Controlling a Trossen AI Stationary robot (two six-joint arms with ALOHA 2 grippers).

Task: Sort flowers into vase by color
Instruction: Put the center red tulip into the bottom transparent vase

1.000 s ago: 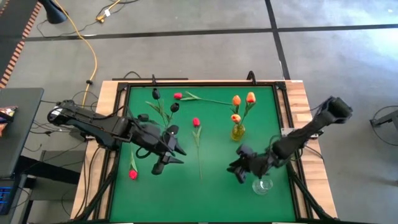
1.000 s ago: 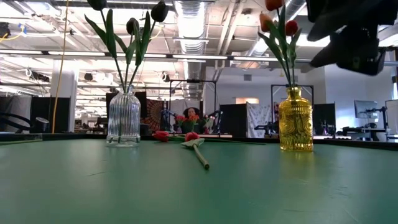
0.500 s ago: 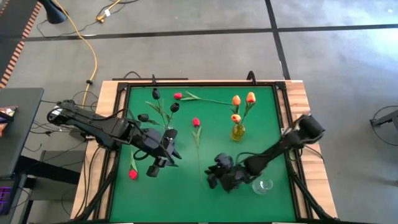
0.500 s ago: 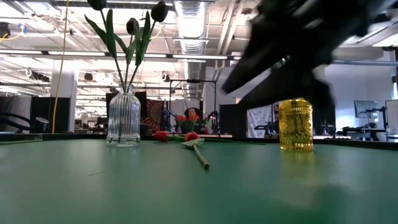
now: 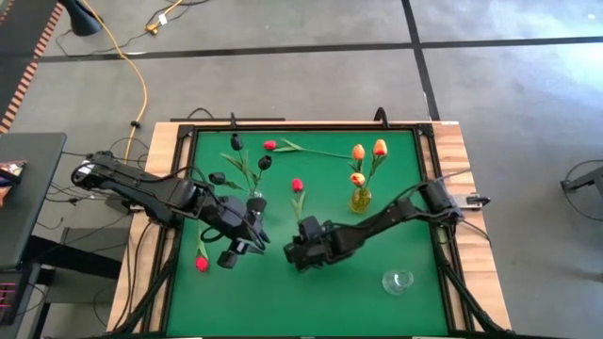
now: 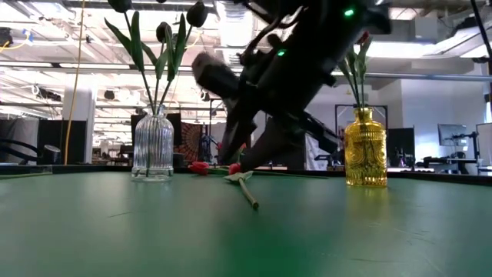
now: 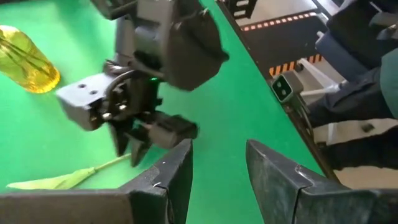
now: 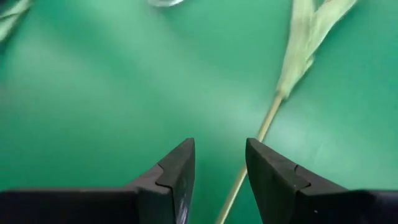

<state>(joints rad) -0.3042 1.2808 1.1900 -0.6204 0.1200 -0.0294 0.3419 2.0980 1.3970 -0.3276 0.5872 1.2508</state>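
Observation:
A red tulip lies flat mid-table, head (image 5: 297, 185) toward the far edge, stem (image 8: 249, 155) running toward the near edge. My right gripper (image 5: 294, 252) hangs open just above the stem's near half, which shows between the fingertips (image 8: 221, 158); I see no touch. My left gripper (image 5: 240, 252) hovers open to its left, empty (image 7: 219, 162). A second red tulip (image 5: 201, 264) lies near the left edge and a third (image 5: 269, 145) at the far edge. Black tulips (image 6: 157, 31) stand in a ribbed clear vase (image 6: 152, 146), orange tulips (image 5: 358, 152) in a yellow vase (image 5: 360, 200).
An empty clear glass vase (image 5: 398, 281) stands at the near right. A raised black frame (image 5: 179, 217) runs round the green mat. Open mat lies along the near edge between the two arms.
My right gripper has swept from beside the empty glass vase at the near right toward the table's left and down, ending over the middle red tulip's stem. My left gripper has tipped its fingers further down in place.

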